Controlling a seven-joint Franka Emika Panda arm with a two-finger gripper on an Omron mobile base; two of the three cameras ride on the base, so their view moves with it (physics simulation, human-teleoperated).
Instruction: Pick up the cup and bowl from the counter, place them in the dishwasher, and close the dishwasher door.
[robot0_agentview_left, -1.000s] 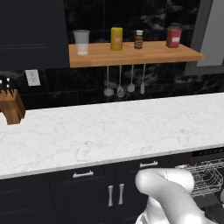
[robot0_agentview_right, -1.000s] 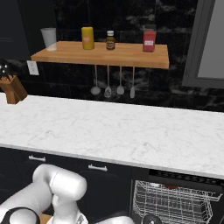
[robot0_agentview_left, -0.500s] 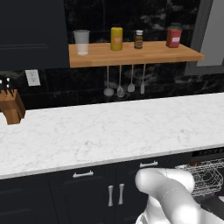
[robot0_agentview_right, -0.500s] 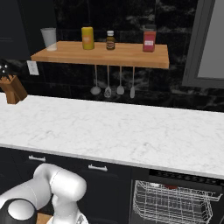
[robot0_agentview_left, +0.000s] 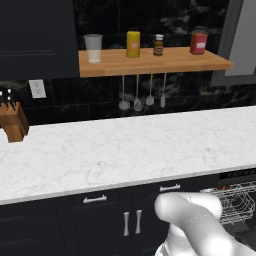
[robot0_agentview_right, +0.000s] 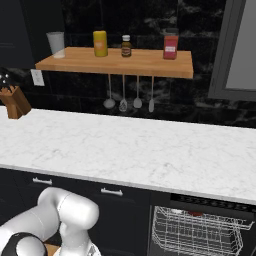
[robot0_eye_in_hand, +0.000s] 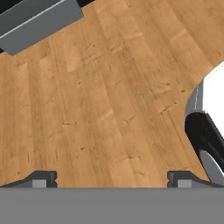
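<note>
Tool (robot0_eye_in_hand: 109, 181) hangs open and empty over the wood floor (robot0_eye_in_hand: 105, 100), arm shifted slightly lower, dishwasher (robot0_agentview_right: 200, 230) rack exposed below the tabletop's (robot0_agentview_right: 130, 150) front edge, door closing remains.

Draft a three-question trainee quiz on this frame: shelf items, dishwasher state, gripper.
1. True or false: the dishwasher stands open with its wire rack showing.
2. Which item sits at the left end of the wooden shelf? A) red jar B) clear glass tumbler C) yellow container
3. Fill in: in the hand view, the gripper faces a ____ floor, jaws wide apart.

Key: 1 true. 2 B, the clear glass tumbler; the yellow container and red jar sit further right. 3 wooden floor.
</note>
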